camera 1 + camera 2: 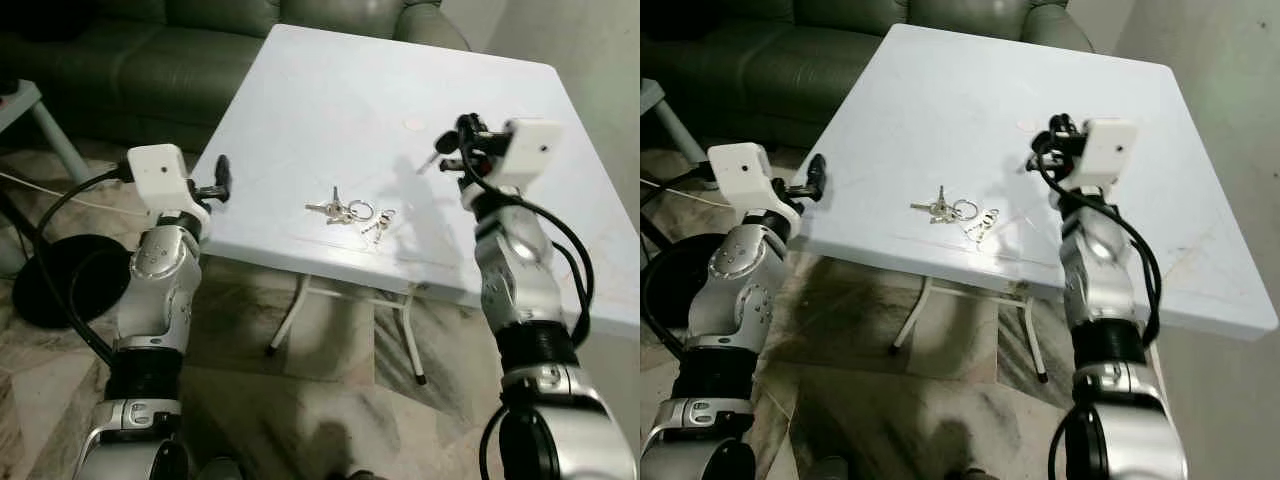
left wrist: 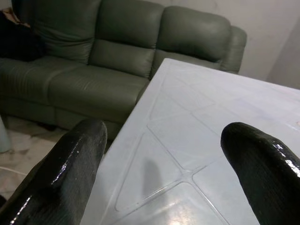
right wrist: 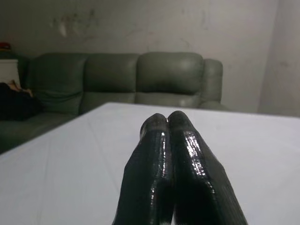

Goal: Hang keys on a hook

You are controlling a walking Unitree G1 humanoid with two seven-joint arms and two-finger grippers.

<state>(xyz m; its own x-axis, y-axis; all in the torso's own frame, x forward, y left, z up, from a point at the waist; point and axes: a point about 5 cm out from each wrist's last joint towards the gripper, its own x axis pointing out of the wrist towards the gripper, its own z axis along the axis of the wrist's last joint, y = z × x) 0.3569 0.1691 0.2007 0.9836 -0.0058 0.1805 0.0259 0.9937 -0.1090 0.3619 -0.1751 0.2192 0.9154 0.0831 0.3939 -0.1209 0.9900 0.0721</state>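
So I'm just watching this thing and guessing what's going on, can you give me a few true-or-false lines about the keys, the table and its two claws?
1. The keys lie on the white table. True.
2. The right gripper grips the keys. False: its fingers are pressed together on nothing, and the keys lie loose.
3. The left gripper is open. True: the wrist view shows its fingers apart.
4. The keys hang on a hook. False: they lie flat on the tabletop.
5. A green sofa stands behind the table. True.
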